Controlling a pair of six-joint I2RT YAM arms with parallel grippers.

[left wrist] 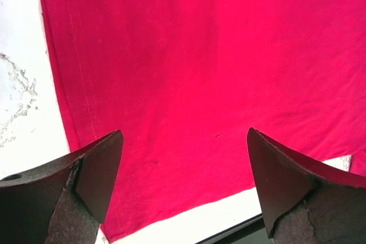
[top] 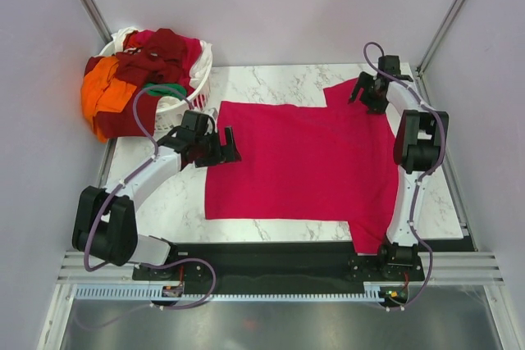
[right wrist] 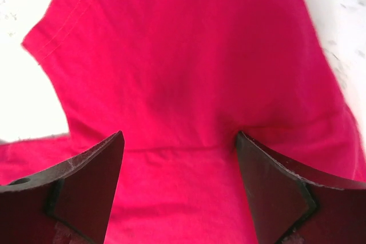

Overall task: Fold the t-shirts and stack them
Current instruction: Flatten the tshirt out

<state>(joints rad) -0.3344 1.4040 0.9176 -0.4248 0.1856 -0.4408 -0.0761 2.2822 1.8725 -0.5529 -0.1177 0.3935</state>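
Where the overhead view looks down on the white marbled table [top: 172,202], a crimson-pink t-shirt [top: 303,161] lies spread flat across its middle, one sleeve reaching to the far right and the other over the near edge. The left gripper [top: 228,143] sits at the shirt's left edge. The right gripper [top: 357,94] is at the far-right sleeve. At the far left, a white slotted plastic basket [top: 193,92] holds a rumpled heap of maroon and orange shirts [top: 123,79].

From the left wrist, the dark, wedge-shaped fingers [left wrist: 97,170] stand wide apart. The smooth pink cloth fills the gap between them and runs far beyond. A stitched hem follows its left border, with pale marble beside it.

From the right wrist, the jaws are likewise spread. The sleeve lies between and past them, its stitched cuff at the upper left. A seam crosses between the fingertips, and soft creases fan out to the right. Whether either gripper touches the fabric, I cannot tell.
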